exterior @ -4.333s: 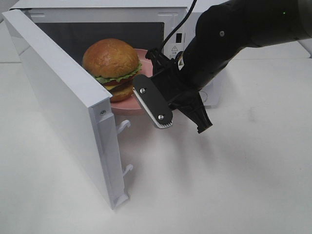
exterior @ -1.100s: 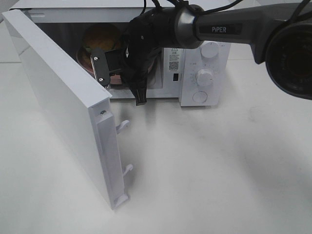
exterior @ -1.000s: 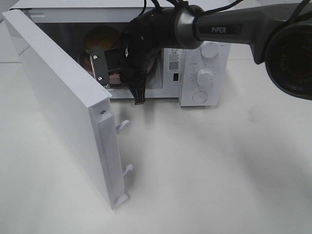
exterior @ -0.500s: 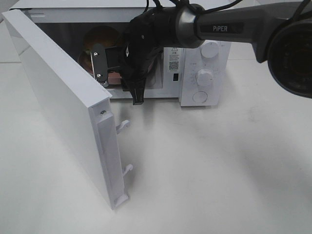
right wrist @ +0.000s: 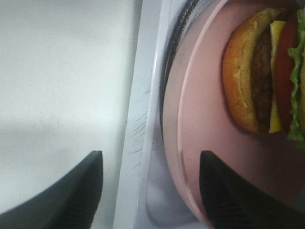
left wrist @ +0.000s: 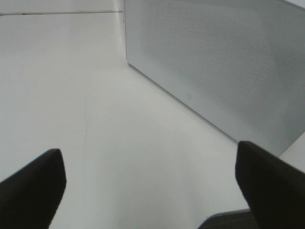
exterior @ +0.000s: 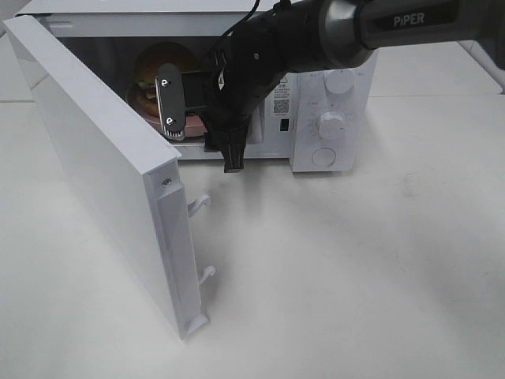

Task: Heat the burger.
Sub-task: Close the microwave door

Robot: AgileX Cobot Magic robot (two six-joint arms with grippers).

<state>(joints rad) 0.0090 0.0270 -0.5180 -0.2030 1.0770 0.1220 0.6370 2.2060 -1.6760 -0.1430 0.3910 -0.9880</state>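
Note:
The burger stands on a pink plate inside the open microwave. My right gripper is at the oven's mouth, open, with one finger in front of the plate and the other hanging below the sill. In the right wrist view the burger lies on the pink plate, whose rim sits between the spread fingers of my right gripper without touching them. My left gripper is open over bare table and holds nothing; it is outside the exterior view.
The microwave door stands wide open toward the front left, its latch hooks sticking out. A perforated grey panel fills the upper right of the left wrist view. The control knobs are to the right of the cavity. White table lies all around.
The right gripper's jaws have spread apart and let go of the plate rim. The plate and burger now rest inside the microwave. The right arm has shifted slightly.

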